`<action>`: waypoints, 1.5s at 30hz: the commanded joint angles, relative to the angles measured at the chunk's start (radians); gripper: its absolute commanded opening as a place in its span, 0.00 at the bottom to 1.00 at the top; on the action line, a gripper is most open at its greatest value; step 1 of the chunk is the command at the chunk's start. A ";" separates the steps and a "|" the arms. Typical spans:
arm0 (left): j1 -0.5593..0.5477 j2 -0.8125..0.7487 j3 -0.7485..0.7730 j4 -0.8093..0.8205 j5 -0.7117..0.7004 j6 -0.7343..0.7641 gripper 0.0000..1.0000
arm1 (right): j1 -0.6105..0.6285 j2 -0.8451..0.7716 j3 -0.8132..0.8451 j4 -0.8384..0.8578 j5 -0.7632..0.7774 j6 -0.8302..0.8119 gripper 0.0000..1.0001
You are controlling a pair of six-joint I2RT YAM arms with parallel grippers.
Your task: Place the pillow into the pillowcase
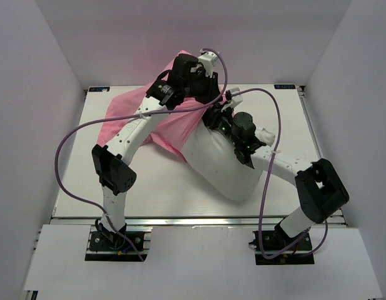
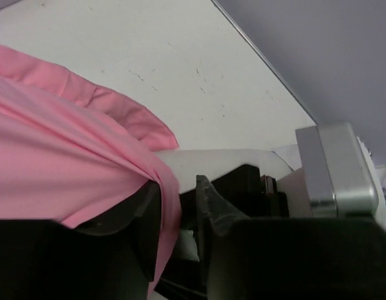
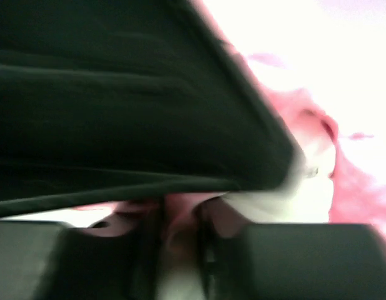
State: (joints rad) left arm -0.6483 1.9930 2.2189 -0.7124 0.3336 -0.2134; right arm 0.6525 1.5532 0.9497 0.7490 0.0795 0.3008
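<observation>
The white pillow lies mid-table, its far end tucked into the pink pillowcase, which is spread toward the back left. My left gripper is at the pillowcase mouth. In the left wrist view its jaws stand slightly apart with a fold of pink pillowcase draped over the left one. My right gripper is right beside it, on top of the pillow's far end. The right wrist view is blurred, but the jaws are nearly closed on pinkish fabric, with more pillowcase beyond.
The white table has raised edges and grey walls close on three sides. Purple cables loop over the left half and above both wrists. The two wrists crowd each other at the back centre.
</observation>
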 commanded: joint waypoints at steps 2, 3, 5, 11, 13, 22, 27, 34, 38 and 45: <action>-0.053 -0.030 -0.067 0.081 0.167 -0.032 0.54 | -0.005 -0.028 -0.034 -0.009 -0.044 0.101 0.50; -0.053 -0.031 -0.083 0.076 0.147 -0.032 0.66 | -0.010 -0.042 -0.043 -0.039 -0.041 0.101 0.55; -0.053 -0.046 -0.114 0.054 0.119 -0.035 0.92 | -0.014 -0.094 -0.058 -0.149 -0.020 0.086 0.76; -0.053 -0.196 -0.264 0.048 -0.065 -0.056 0.98 | -0.016 -0.217 0.027 -0.587 0.144 -0.084 0.89; -0.053 -0.311 -0.362 0.088 -0.138 -0.066 0.98 | -0.019 -0.232 0.107 -0.684 0.253 -0.165 0.89; -0.053 -0.598 -0.441 0.033 -0.497 -0.093 0.98 | -0.151 -0.248 0.385 -1.016 0.327 -0.229 0.89; -0.053 -0.713 -0.614 0.077 -0.636 -0.184 0.98 | -0.159 -0.314 0.400 -1.066 0.061 -0.360 0.89; -0.051 -0.893 -1.017 -0.035 -0.671 -0.434 0.98 | 0.080 -0.398 0.262 -1.266 0.138 -0.365 0.89; -0.051 -1.060 -1.277 -0.001 -0.598 -0.506 0.98 | 0.197 -0.360 0.169 -1.347 0.297 -0.261 0.89; -0.051 -1.228 -1.481 0.086 -0.551 -0.572 0.98 | 0.268 -0.184 -0.004 -1.172 0.410 -0.265 0.89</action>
State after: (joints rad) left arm -0.7006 0.7879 0.7567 -0.7120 -0.2455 -0.7383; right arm 0.9215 1.3518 1.0019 -0.5194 0.3851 0.0223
